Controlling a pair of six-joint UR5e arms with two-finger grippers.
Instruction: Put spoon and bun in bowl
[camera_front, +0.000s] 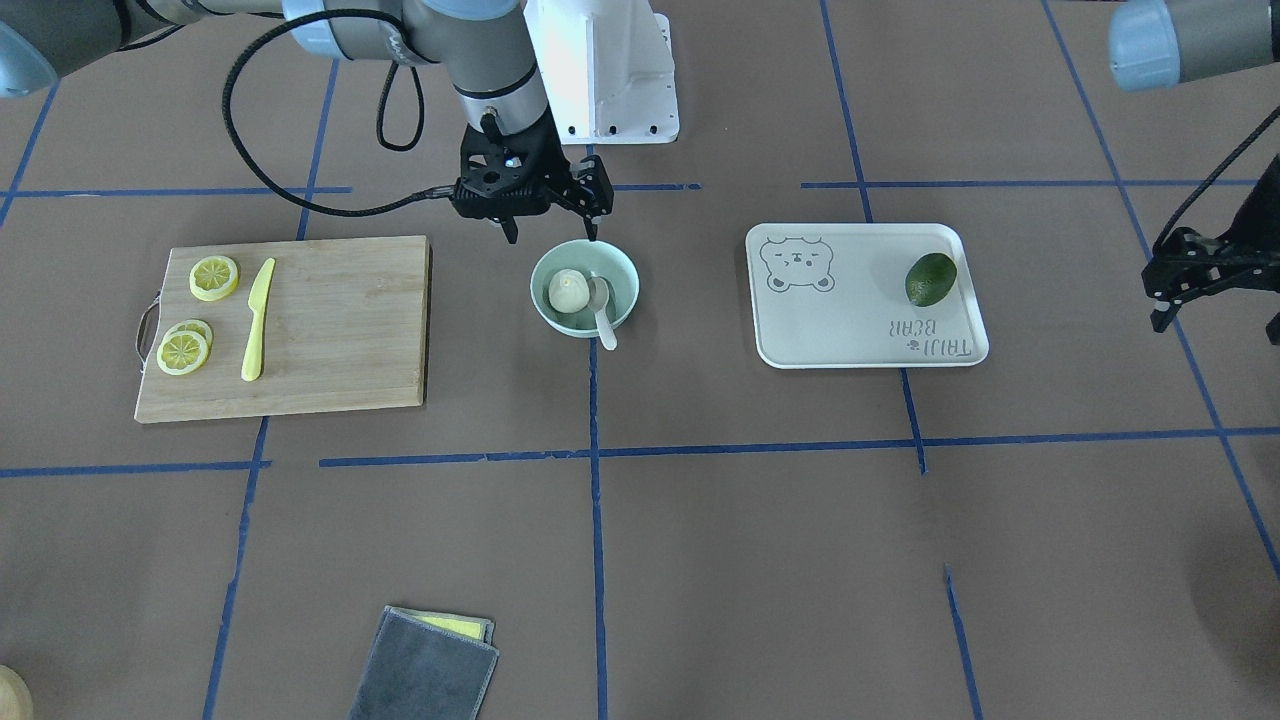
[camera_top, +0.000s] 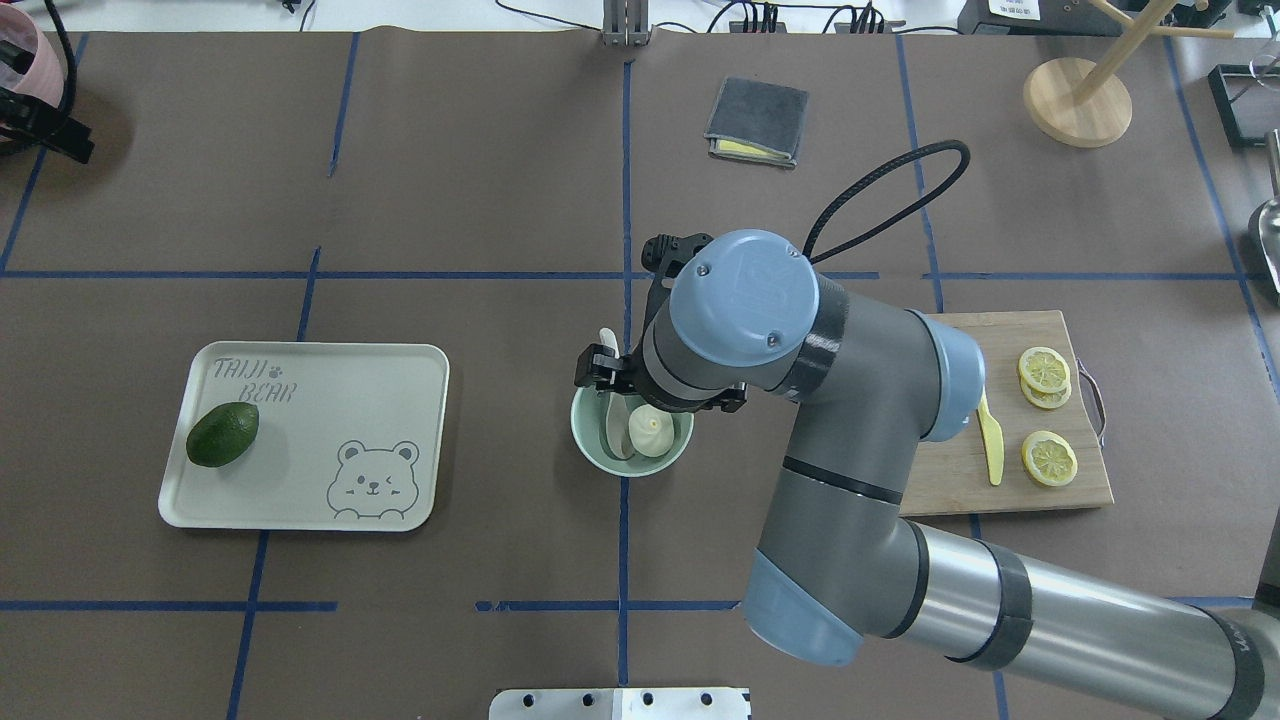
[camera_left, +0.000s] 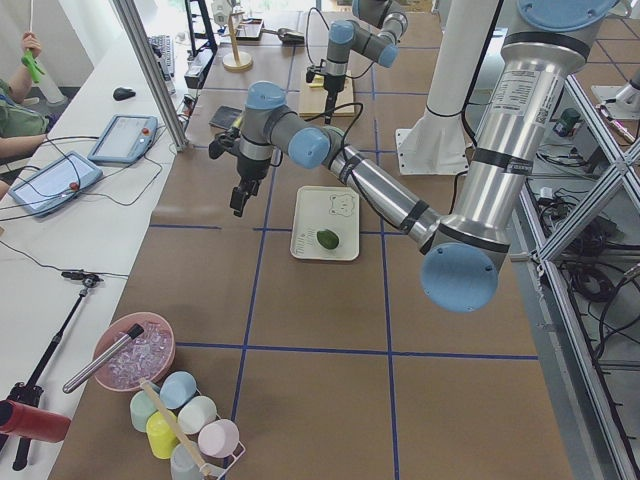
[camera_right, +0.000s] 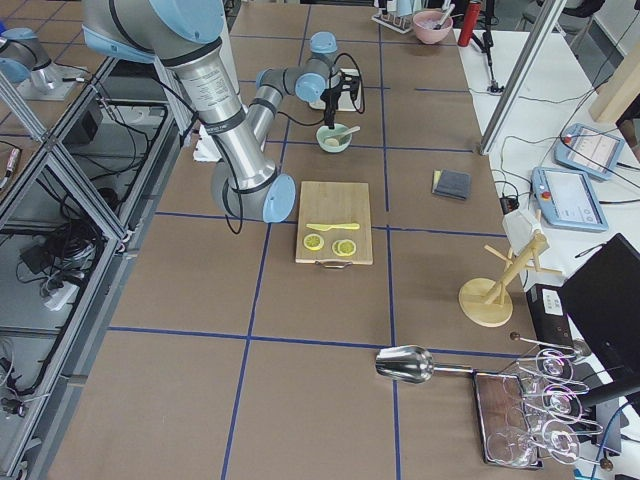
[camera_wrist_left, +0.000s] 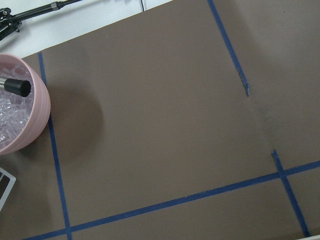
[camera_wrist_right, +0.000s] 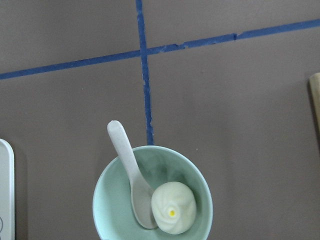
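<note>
The pale mint-green bowl (camera_front: 626, 284) stands at the table's middle. The white pleated bun (camera_front: 567, 291) lies inside it. The off-white spoon (camera_front: 603, 316) rests with its scoop in the bowl beside the bun and its handle over the rim. The right wrist view looks straight down on the bowl (camera_wrist_right: 114, 200), the bun (camera_wrist_right: 172, 207) and the spoon (camera_wrist_right: 128, 165). My right gripper (camera_front: 550, 236) hangs open and empty just above the bowl's robot-side rim. My left gripper (camera_front: 1217, 322) is far off at the table's end, open and empty.
A beige bear-printed tray (camera_front: 850, 340) holds a dark green avocado (camera_front: 930, 278). A wooden cutting board (camera_front: 340, 330) carries lemon slices and a yellow knife (camera_front: 257, 320). A grey cloth (camera_front: 425, 665) lies near the operators' edge. A pink bowl of ice (camera_wrist_left: 17, 107) stands under the left wrist.
</note>
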